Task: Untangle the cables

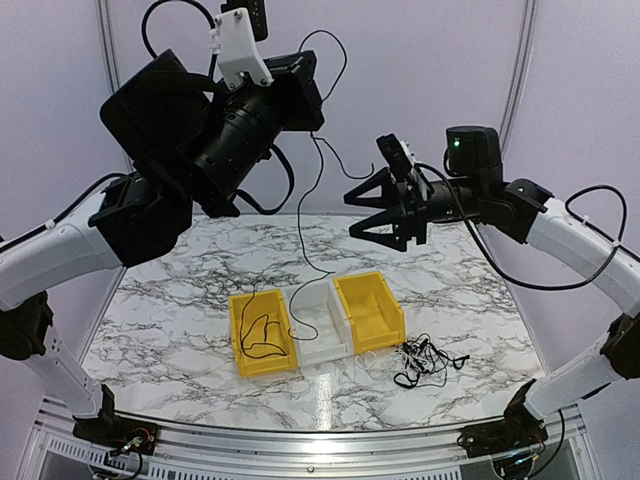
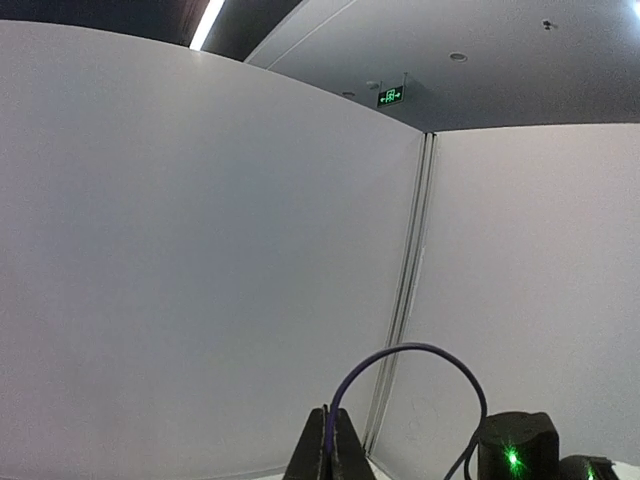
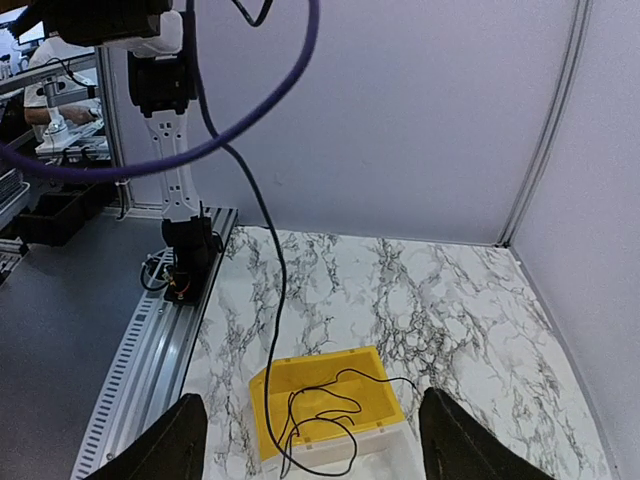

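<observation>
The left gripper (image 2: pixel 330 452) was raised high, its jaws clenched on a thin black cable (image 1: pixel 300 225) that arched out from between the fingertips in the left wrist view. From above, the left arm's bulk (image 1: pixel 190 140) hid those fingers. The cable hung below it in a loose, wavy line down to the bins. Its lower end came down at the edge between the left yellow bin (image 1: pixel 236 345) and the clear bin (image 1: pixel 322 340), and which of the two it reached could not be told. A looped cable (image 1: pixel 258 335) lay inside the left yellow bin; whether it was joined to the hanging one was unclear. The three bins stood side by side and touching in the middle of the marble table (image 1: pixel 170 300), with the right yellow bin (image 1: pixel 370 312) on the far side of the clear one. Just right of that bin, on the tabletop, lay the tangle (image 1: pixel 425 362), black strands knotted with a pale one. The right gripper (image 1: pixel 365 212) hung in the air above the back of the table with its jaws spread wide and nothing between them, just right of the hanging cable and not touching it. In the right wrist view that cable crossed in front of the left yellow bin. A thick blurred wire (image 3: pixel 200 150) swept across the top of the same view.
</observation>
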{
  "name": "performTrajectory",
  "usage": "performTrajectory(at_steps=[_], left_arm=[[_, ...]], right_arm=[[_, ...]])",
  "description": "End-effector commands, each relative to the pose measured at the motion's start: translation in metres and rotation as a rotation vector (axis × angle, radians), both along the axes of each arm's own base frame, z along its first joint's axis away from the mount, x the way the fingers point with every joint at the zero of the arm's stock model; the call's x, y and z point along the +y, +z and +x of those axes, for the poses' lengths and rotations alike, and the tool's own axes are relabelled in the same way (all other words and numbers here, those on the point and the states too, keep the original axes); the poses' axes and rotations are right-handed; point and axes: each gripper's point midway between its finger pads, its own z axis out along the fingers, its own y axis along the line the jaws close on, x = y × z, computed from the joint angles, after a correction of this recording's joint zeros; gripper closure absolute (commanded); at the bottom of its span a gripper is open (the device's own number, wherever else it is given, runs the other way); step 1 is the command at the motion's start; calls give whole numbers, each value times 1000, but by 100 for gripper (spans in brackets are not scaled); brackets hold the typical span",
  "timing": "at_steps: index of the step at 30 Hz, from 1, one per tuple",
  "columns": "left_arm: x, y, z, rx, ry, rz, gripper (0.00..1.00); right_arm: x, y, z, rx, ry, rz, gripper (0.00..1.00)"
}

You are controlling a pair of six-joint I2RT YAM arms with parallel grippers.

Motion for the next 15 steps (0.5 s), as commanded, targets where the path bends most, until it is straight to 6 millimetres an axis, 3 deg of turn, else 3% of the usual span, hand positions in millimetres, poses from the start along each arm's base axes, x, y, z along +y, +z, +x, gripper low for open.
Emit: performTrajectory(at_steps=[1, 7, 12, 15], left_arm=[[25, 16, 3, -6, 25, -207, 100], [30, 20, 4, -12, 22, -273, 100], [32, 18, 6, -11, 31, -277, 100], [35, 15, 8, -5, 33, -285, 100]], right_arm=[[18, -5, -7, 33, 57, 28, 27], [40, -32, -11, 14, 60, -20, 27], [46, -51, -18, 15, 74, -51, 29], [49, -58, -24, 25, 95, -55, 39]])
